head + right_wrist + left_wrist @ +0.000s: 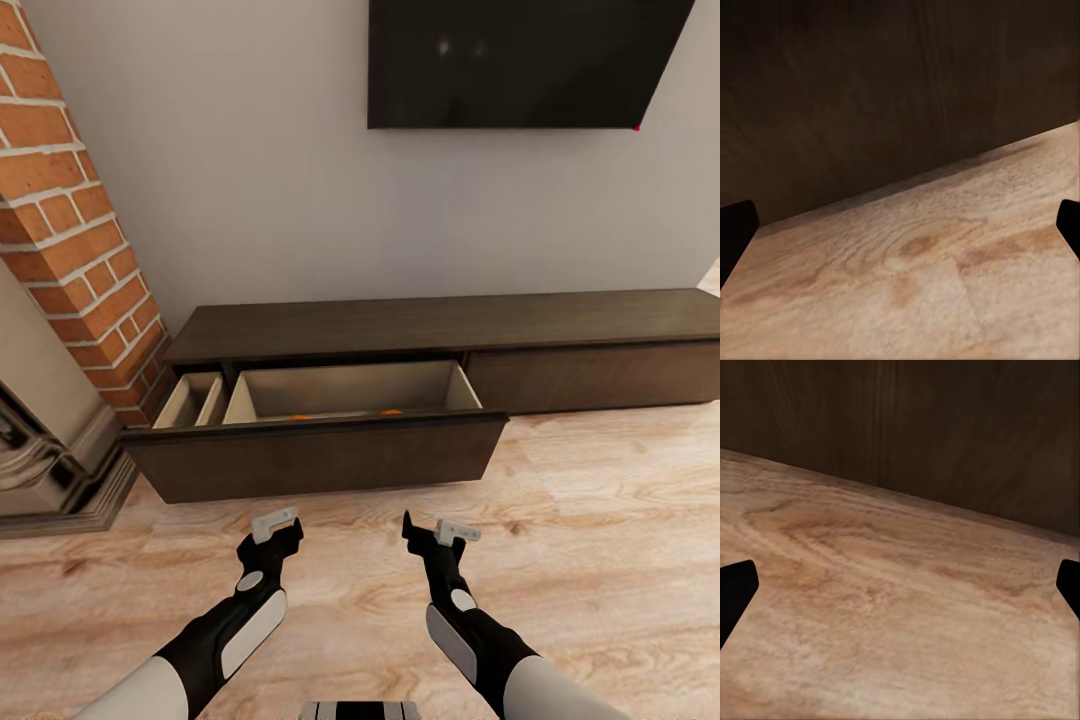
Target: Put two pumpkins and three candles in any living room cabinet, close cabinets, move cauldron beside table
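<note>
Head view: the cabinet (450,325) runs long axis left-right against the far wall, under a wall-mounted TV (520,60), with a brick column (70,230) at its left end. Its large left drawer (320,455) is pulled out toward the robot over the wood floor (600,520). Two slivers of orange show just above the drawer's front edge, one (297,416) left of centre and one (390,411) right of centre; judged to be the pumpkins lying on the drawer bottom, though too little shows to confirm. No candles can be made out inside from here. The drawer front lies directly ahead of both arms, square across them, near but apart. Left gripper (278,528) and right gripper (428,530) are both low above the floor, forearms reaching forward side by side and wrists roughly level, about equally near the panel; the left sits nearer the panel's middle, the right toward its right end. Left wrist view: dark panel and floor ahead, fingertips (735,589) at opposite margins, so jaws spread wide with nothing between. Right wrist view: same arrangement, fingertips (735,225) far apart, nothing held. Judgement: if the drawer is to be shut, the push runs straight away from the robot, perpendicular to the cabinet's long axis, and either arm is placed for it.
</note>
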